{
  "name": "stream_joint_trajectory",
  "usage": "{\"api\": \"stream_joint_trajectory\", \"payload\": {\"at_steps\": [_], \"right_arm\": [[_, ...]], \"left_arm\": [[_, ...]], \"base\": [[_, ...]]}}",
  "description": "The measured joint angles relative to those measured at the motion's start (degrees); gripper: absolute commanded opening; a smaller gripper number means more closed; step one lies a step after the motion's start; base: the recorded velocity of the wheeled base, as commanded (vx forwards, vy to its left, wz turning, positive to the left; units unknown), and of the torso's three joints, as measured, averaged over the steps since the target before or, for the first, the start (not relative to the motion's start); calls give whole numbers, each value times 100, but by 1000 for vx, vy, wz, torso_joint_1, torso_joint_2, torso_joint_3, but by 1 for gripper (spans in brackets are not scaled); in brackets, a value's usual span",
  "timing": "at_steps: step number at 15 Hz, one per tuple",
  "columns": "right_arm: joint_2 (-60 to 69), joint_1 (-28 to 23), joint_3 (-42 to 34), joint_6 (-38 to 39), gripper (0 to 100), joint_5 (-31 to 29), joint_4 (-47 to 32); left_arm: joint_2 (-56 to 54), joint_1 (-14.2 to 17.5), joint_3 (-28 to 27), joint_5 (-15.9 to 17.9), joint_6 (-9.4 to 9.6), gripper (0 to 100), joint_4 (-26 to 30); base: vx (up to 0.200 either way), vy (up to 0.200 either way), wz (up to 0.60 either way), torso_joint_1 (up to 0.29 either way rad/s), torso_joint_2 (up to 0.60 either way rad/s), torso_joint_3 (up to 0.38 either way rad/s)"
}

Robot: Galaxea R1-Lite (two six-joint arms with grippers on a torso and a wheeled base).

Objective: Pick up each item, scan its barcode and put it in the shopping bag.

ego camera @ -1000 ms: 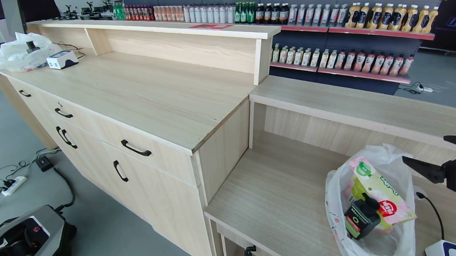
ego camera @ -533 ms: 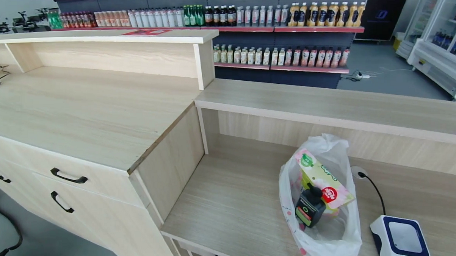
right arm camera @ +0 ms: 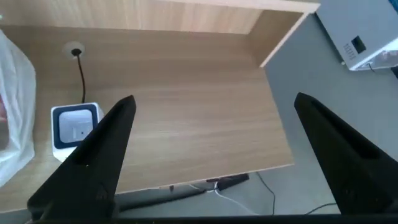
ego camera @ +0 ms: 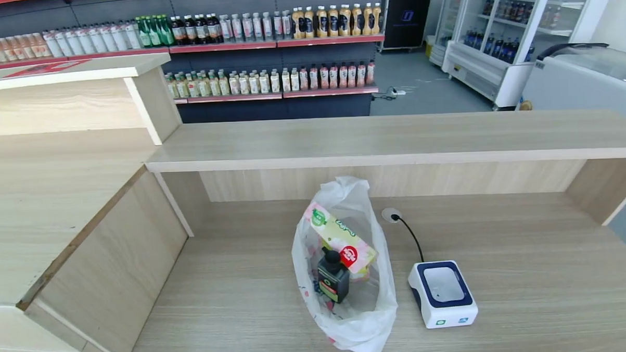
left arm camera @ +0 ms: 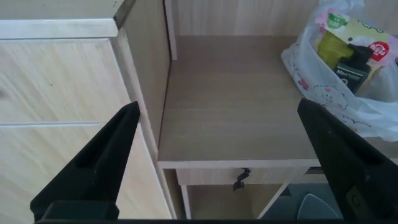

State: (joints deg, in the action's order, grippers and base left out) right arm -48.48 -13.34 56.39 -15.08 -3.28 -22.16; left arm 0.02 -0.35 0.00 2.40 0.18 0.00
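1. White plastic marks what matters here: the shopping bag (ego camera: pixel 367 325) lies on the lower counter (ego camera: pixel 530 272), about midway between the counter's two side panels. Its long axis runs from the front edge toward the back wall.
2. Two goods sit inside it. A pink-and-green pack (ego camera: pixel 341 240) leans toward the back wall, and a dark bottle (ego camera: pixel 333 279) stands in front of it, touching it.
3. The scanner (ego camera: pixel 443 294) stands just beside the bag, toward the counter's right end and a little forward of midway between the back wall and the front edge. Its cable (ego camera: pixel 411 240) runs back to a hole in the counter top.
4. Your left gripper (left arm camera: pixel 217 165) hangs with its fingers spread wide and nothing between them. It is over the front edge near the counter's left corner, and from there the bag lies further along the counter toward the right end.
5. Your right gripper (right arm camera: pixel 214 155) is also spread wide and holds nothing. It is above the right half of the counter, with the scanner and then the bag lying toward the counter's left end.
6. I judge the left arm nearer the bag and the right arm nearer the scanner. With both goods already bagged, the task looks close to done.
7. If you go for the bag, bring the left gripper in across its long axis.
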Motion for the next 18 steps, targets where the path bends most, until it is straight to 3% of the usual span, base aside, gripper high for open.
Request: {"api": "stream_joint_trajectory", "payload": {"at_steps": [3, 5, 9, 12, 18], "right_arm": [[532, 17, -1145, 562, 100, -9, 82], [1397, 89, -2492, 852, 100, -22, 468], [3517, 763, -5031, 1459, 100, -506, 2227], [4441, 1240, -5554, 2096, 100, -608, 2470], [4827, 1329, -5637, 2132, 100, -608, 2427]], "left_arm": [[0, 2, 0, 0, 0, 100, 0], [0, -2, 0, 2, 0, 100, 0], [0, -2, 0, -2, 0, 100, 0], [0, 2, 0, -2, 0, 100, 0], [0, 0, 0, 0, 0, 100, 0]], "base": [[0, 0, 0, 0, 0, 0], [0, 0, 0, 0, 0, 0], [0, 0, 0, 0, 0, 0], [0, 0, 0, 0, 0, 0], [0, 0, 0, 0, 0, 0]]}}
